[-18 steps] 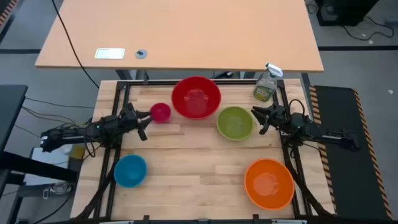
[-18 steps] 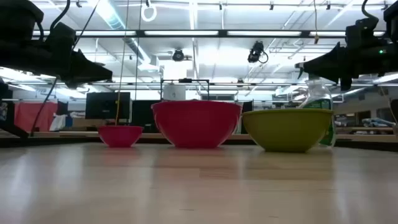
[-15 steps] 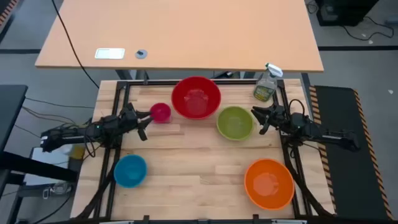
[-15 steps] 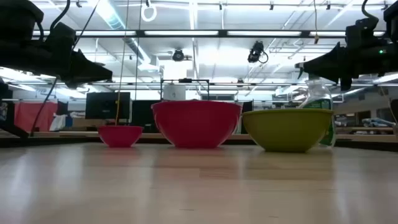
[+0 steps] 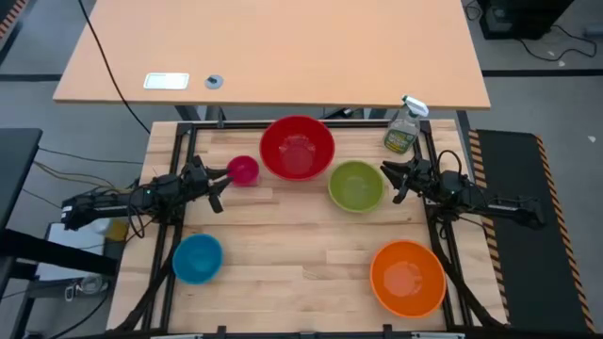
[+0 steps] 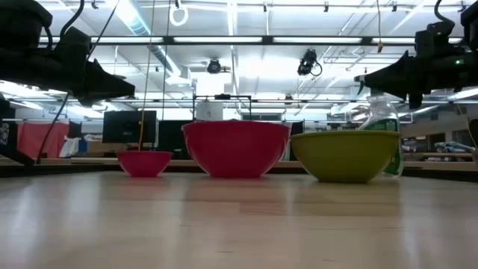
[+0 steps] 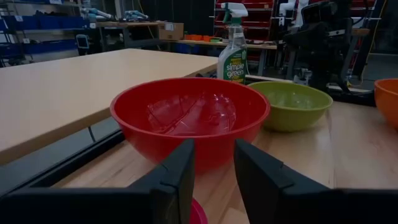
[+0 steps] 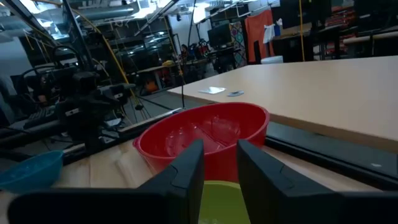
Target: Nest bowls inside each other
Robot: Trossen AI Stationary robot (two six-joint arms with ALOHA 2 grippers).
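Five bowls rest on their bases on the wooden table: red (image 5: 297, 148) at the far middle, small pink (image 5: 243, 170) to its left, green (image 5: 356, 185) to its right, blue (image 5: 198, 258) near left, orange (image 5: 408, 278) near right. My left gripper (image 5: 218, 187) hovers level just beside the pink bowl (image 7: 199, 214), pointing at the red bowl (image 7: 189, 121). It is open by a narrow gap, with nothing between its fingers. My right gripper (image 5: 390, 183) hovers at the green bowl's right rim (image 8: 217, 202), likewise open and touching nothing.
A clear spray bottle (image 5: 403, 127) stands at the far right corner, behind the green bowl. A second, lighter table (image 5: 273, 47) lies beyond the far edge. Bare wood lies in the table's middle and between the blue and orange bowls.
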